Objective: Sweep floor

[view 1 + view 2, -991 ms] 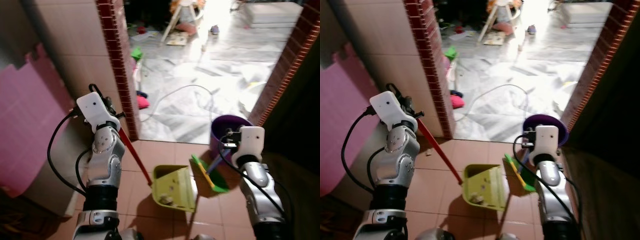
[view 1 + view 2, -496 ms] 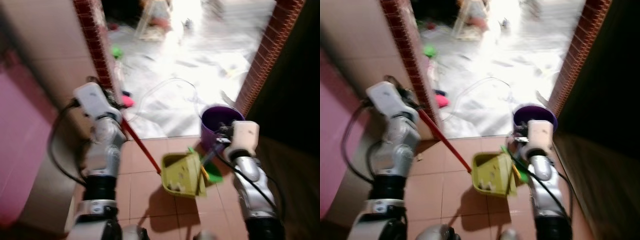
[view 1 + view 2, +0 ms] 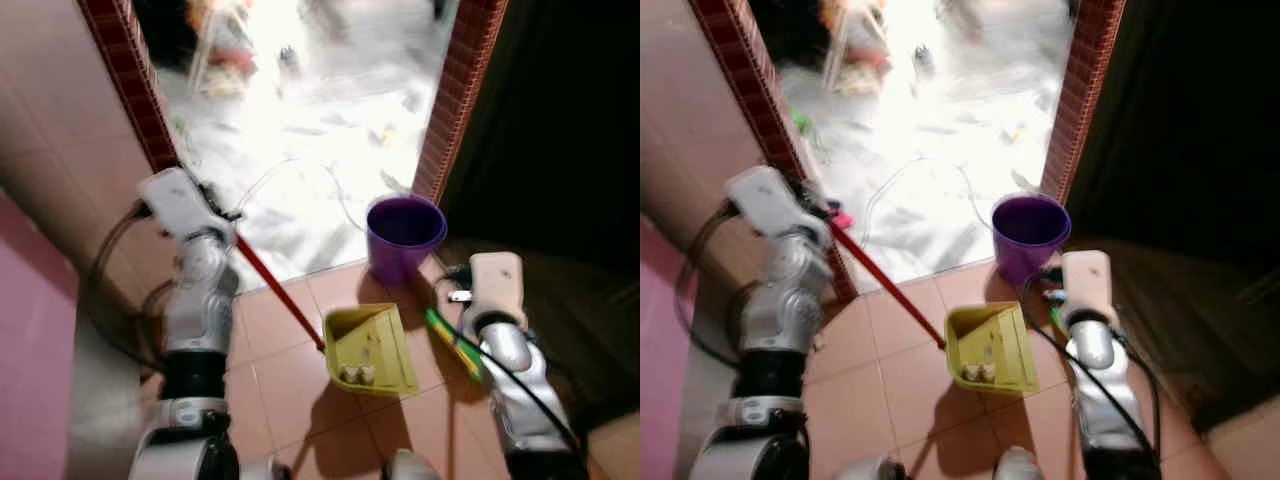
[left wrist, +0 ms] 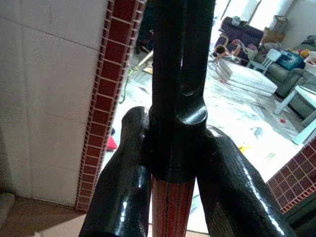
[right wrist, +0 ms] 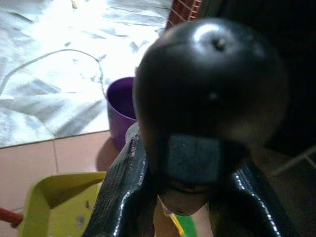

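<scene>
Left eye view: a yellow-green dustpan (image 3: 372,350) sits on the terracotta floor tiles (image 3: 290,385), its open mouth turned to the right, with a small clump of pale debris (image 3: 353,374) gathered inside by the near side wall. Its long red handle (image 3: 280,294) slants up from the pan's back corner to the left hand (image 4: 173,163), which is clenched round the handle's black end cap, one black finger (image 4: 126,187) on each side of the shaft. Just beyond the dustpan, at the line where the tiles meet a pale marble floor (image 3: 300,160), stands a purple bucket (image 3: 403,237); its inside looks dark and what it holds cannot be made out. Beside the dustpan, on the side toward the right arm, a green brush with yellow trim (image 3: 455,343) slants down to the tiles, close to the pan but not clearly touching it. The right hand (image 5: 187,197) grips the brush's rounded black handle top, fingers closed on either side of it, nearer the robot than the bucket and to its right. A brick-edged doorway (image 3: 455,95) rises behind the bucket, and a thin white cord (image 3: 300,175) loops across the marble beyond it. Farther in, the bright room is too blurred to read.
</scene>
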